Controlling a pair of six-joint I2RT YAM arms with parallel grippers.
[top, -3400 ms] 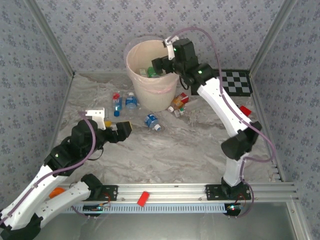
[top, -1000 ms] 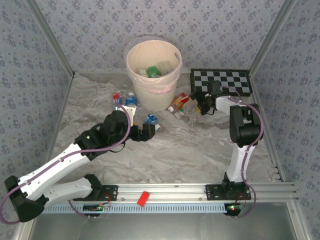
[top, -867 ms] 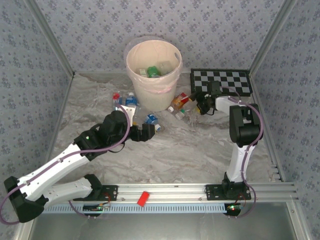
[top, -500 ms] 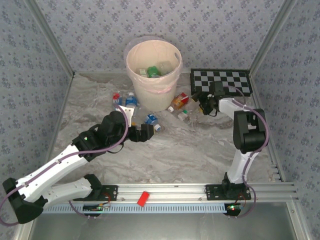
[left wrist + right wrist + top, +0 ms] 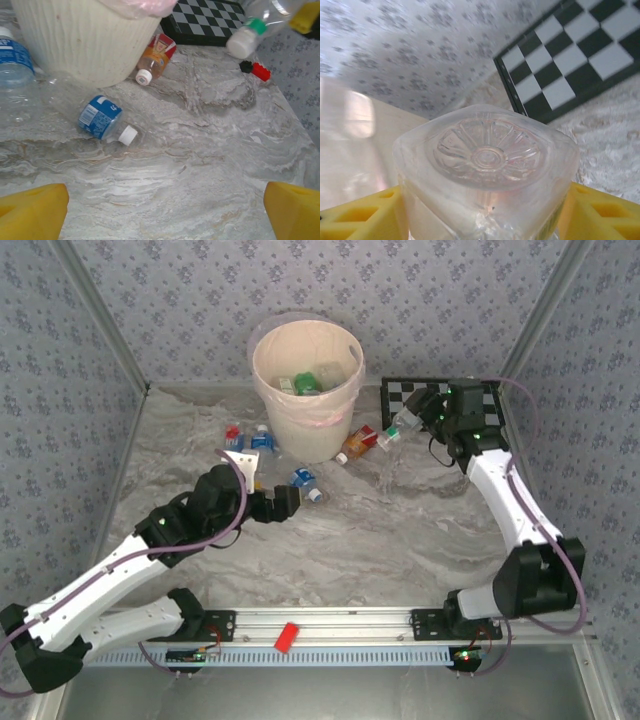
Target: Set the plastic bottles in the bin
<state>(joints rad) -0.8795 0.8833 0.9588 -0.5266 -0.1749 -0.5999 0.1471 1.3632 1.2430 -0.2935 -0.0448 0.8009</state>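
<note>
The bin (image 5: 307, 415) stands at the back centre with a green bottle (image 5: 321, 381) and others inside. My right gripper (image 5: 410, 418) hangs to the right of the bin, shut on a clear plastic bottle (image 5: 393, 432) with a white cap pointing down-left. The right wrist view shows that bottle's ribbed base (image 5: 487, 160) between the yellow fingers (image 5: 600, 212). My left gripper (image 5: 285, 502) is open, over the table, just short of a blue-labelled bottle (image 5: 304, 481) (image 5: 100, 117). An orange-red bottle (image 5: 359, 442) (image 5: 155, 56) lies by the bin's foot.
Two more blue-labelled bottles (image 5: 262, 439) lie left of the bin. A black-and-white checkerboard (image 5: 480, 400) sits at the back right, and a small red-and-black brick (image 5: 256, 70) lies on the marble table (image 5: 400, 530). Patterned walls close in three sides.
My right gripper closed on the clear bottle and lifted it off the table as the arm swung up and outward. The left gripper edged slightly nearer, still open.
</note>
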